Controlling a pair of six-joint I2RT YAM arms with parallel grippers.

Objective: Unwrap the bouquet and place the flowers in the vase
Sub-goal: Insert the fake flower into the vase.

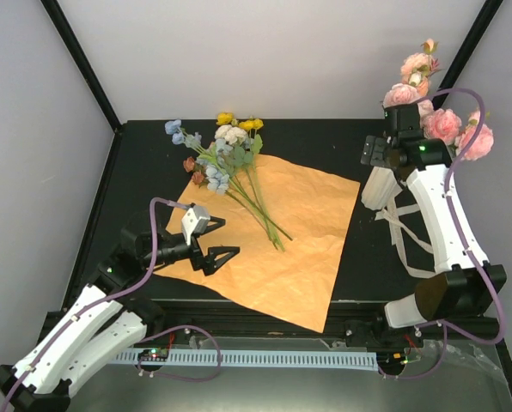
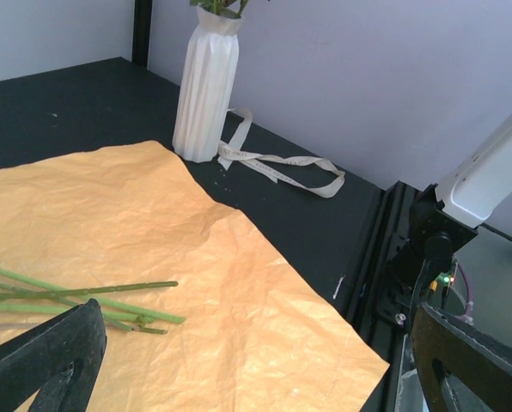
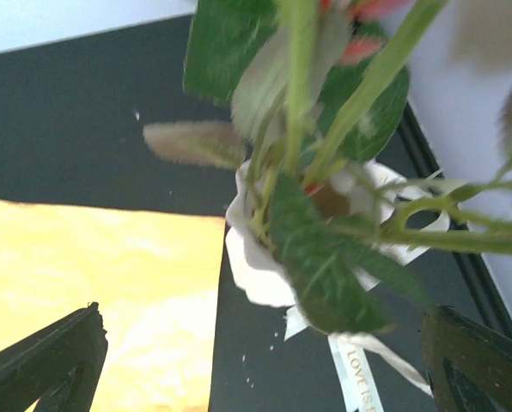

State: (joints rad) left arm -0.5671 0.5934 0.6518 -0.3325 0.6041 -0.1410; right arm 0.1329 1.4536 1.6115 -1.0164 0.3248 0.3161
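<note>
Near: left claw (image 1: 221,239) gapes wide, empty, over the near-left part of one orange paper sheet (image 1: 307,249) lying flat on the counter (image 1: 325,142). One loose bunch of flowers (image 1: 230,167) lies on the sheet, long axis diagonal, stems near-right, blooms far-left. One ribbon (image 2: 282,167) lies beside one vase (image 2: 206,90), upright at far right, holding pink flowers (image 1: 441,124). The right claw (image 3: 260,313) is spread wide over the vase rim, gripping nothing.

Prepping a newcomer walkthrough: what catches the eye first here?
The bright orange paper spread flat in the middle, with a loose bunch of stemmed flowers lying across its far left corner. Next, the pink blooms at the far right, standing in the white ribbed vase with cream ribbon at its foot.
</note>
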